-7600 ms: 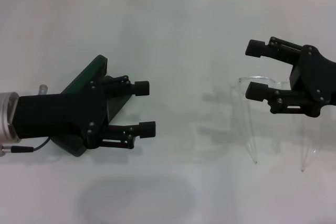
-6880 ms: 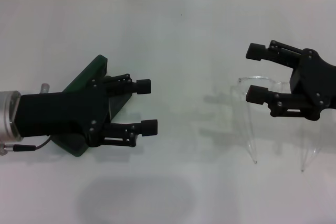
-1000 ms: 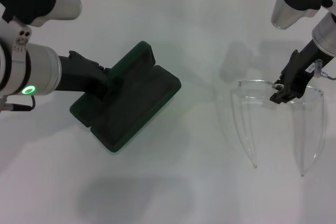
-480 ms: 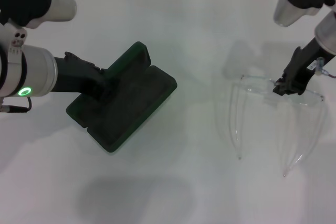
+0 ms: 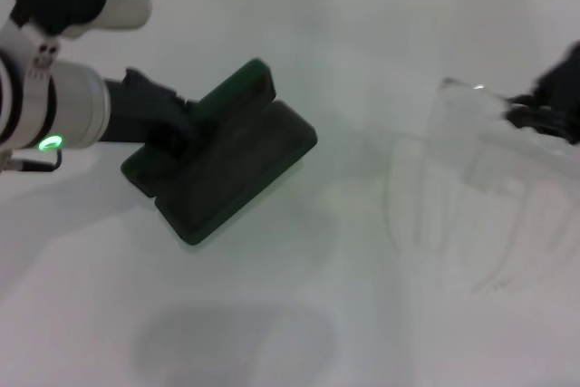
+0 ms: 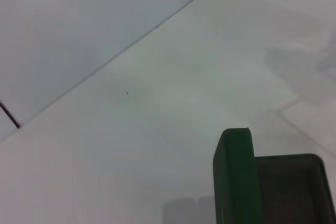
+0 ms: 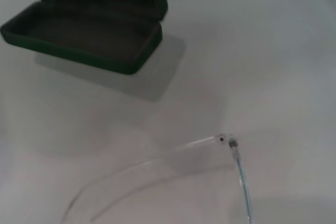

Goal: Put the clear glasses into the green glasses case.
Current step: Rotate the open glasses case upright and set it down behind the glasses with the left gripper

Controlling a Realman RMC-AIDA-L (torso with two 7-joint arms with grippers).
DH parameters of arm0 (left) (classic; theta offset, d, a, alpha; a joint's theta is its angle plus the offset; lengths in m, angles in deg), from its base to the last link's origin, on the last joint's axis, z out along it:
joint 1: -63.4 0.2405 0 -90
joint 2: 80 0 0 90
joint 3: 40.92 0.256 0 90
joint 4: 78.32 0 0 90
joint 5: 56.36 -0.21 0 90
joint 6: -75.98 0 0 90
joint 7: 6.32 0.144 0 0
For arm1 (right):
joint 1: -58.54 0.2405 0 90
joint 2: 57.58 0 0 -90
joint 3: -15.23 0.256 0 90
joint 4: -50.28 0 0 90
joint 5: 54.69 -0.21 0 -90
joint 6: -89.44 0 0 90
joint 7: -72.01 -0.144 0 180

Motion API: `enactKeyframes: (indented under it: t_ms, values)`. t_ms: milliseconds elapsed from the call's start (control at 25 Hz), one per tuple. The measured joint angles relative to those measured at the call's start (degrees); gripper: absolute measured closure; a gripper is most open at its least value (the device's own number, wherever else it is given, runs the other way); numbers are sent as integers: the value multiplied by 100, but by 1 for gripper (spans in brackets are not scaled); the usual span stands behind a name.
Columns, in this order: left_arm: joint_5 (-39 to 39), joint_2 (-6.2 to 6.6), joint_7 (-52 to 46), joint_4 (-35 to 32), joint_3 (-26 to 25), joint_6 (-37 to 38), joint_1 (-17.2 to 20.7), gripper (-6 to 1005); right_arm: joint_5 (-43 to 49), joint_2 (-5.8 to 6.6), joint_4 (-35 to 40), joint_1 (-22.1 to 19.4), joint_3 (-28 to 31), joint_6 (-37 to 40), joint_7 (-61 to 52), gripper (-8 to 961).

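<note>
Lifted off tabletop (image 5: 299, 314) since earlier: clear glasses (image 5: 471, 188), blurred | right pincer (image 5: 544, 108) grasping lens at frame's right | left pincer (image 5: 172, 124) clamped on open green glasses case (image 5: 227, 165), left of glasses

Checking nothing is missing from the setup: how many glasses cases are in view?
1: the green glasses case is held open over the table's left half by the left end effector. No others show.

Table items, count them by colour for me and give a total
Green: 1, the green glasses case, open.
Clear: 1, the clear glasses.
Total: 2.
</note>
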Motion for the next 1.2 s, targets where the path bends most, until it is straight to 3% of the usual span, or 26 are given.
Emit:
enactKeyframes:
  t_ms: [160,280,360,440,680,800,1000,1200]
  values:
    - [-16,9,44,-5,-10,0,-197,794,-953,8,1379,-1246,132,58,19,871]
    - [-39,17,120,-3,-2,0,-248,794,-1763,-19,1928,-1933,460,217,32,879]
    - [-53,12,224,75,35,0,-315,794,-2323,-24,2008,-2240,879,367,67,879]
    - [-55,1,336,256,188,-24,-517,794,-2884,-23,1888,-2456,1720,633,203,879]
    - [-166,1,514,642,976,-519,-1118,794,-3555,44,1030,-2263,4909,1711,857,880]
    - [-222,2,668,706,1498,-896,-1306,795,-3520,66,781,-2109,6086,2274,1149,880]
    - [-475,-32,770,1032,2143,-1238,-1643,795,-3564,46,405,-2103,6842,2496,1451,880]
    - [-460,-52,753,1573,2350,-1280,-1988,786,-3649,108,-192,-2144,7257,2460,1618,880]
